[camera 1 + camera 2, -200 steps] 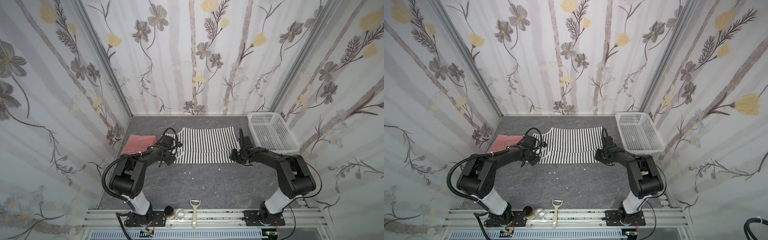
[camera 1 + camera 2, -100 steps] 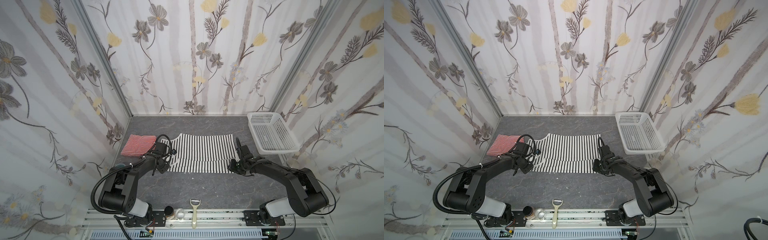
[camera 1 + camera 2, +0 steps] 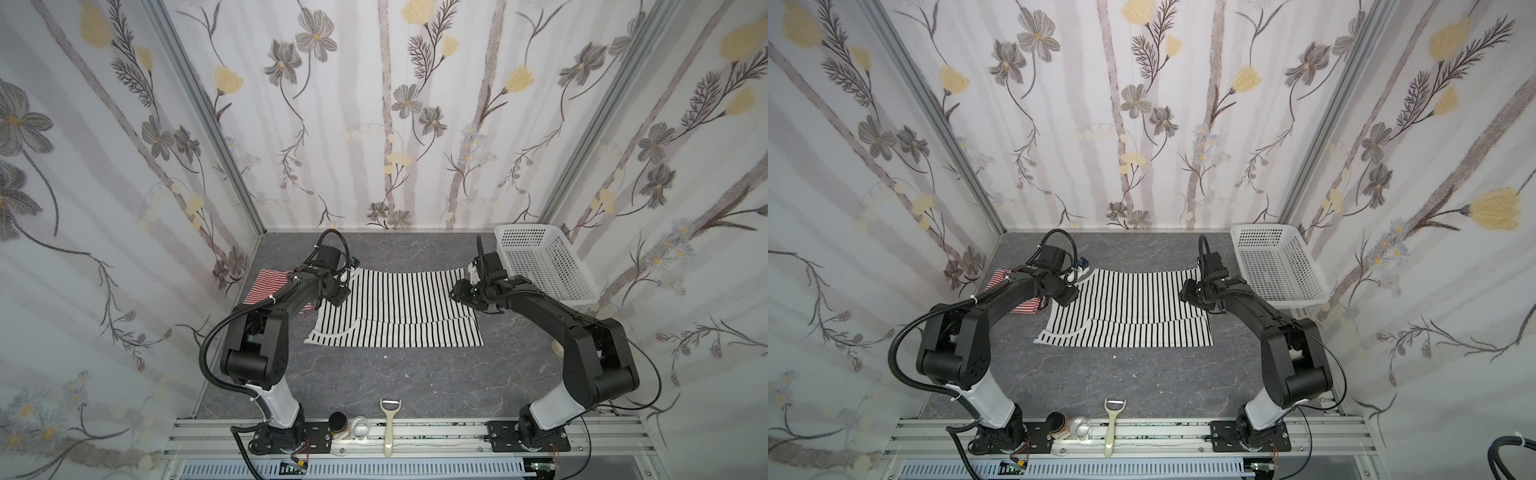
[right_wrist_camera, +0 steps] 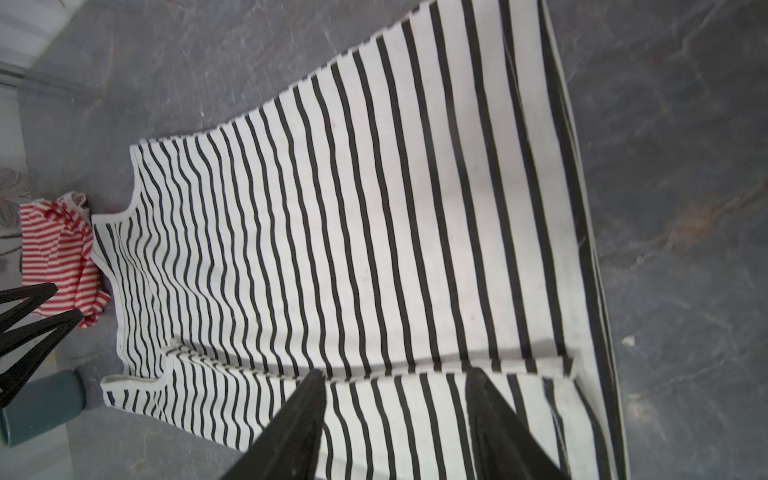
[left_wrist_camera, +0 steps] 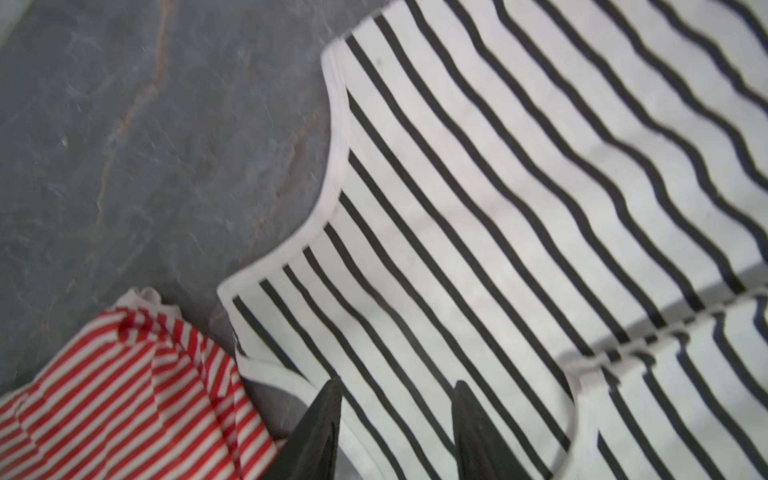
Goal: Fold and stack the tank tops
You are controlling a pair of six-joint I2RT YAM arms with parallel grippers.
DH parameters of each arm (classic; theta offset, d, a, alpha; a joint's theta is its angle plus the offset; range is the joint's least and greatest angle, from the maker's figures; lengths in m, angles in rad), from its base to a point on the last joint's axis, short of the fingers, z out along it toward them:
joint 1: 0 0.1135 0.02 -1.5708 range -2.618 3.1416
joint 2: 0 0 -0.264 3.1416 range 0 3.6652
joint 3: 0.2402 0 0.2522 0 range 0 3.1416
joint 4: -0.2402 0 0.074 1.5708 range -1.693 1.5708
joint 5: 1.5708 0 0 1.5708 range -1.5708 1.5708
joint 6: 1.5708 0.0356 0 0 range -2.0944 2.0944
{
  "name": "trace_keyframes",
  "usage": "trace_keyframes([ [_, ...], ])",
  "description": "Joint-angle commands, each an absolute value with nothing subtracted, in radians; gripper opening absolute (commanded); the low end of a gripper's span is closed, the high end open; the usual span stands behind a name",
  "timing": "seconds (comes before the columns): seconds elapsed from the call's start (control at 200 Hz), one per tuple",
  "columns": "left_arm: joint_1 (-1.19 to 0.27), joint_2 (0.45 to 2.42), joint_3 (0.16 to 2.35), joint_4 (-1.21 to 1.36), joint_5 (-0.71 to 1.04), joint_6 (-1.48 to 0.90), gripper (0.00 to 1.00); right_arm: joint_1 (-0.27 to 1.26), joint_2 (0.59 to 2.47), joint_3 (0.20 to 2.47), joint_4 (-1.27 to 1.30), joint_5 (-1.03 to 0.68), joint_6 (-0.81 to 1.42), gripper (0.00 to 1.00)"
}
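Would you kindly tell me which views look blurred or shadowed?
Left wrist view: motion blur softens the black-striped tank top and table. Right wrist view: sharper, soft shadow along the folded edge. Both top views: evenly lit, sharp, no glare.

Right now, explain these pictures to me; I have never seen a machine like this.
This is a robot: a left arm and a right arm working over a grey table. Two pictures look down from overhead; the other two come from a camera on each wrist. On the table lie a black-striped top, partly folded, a red top on the left arm's side, and a basket on the right arm's side. The left gripper and right gripper both stand open over the black-striped top; neither holds anything.
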State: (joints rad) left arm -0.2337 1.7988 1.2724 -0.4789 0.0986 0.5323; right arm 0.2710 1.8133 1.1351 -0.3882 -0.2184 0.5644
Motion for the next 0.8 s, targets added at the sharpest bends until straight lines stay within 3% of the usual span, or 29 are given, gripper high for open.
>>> trace_keyframes([
  [0.0,-0.23,1.929,1.412,-0.469,0.151,0.445,0.45,0.222,1.929,1.255,-0.381,-0.254,0.515,0.55],
  [0.345,-0.201,2.181,1.657,-0.469,0.338,0.41,0.48,0.102,2.316,1.67,-0.497,-0.245,0.455,0.54],
  [0.794,-0.199,2.302,1.808,-0.469,0.347,0.307,0.49,0.102,2.435,1.861,-0.6,-0.184,0.454,0.47],
])
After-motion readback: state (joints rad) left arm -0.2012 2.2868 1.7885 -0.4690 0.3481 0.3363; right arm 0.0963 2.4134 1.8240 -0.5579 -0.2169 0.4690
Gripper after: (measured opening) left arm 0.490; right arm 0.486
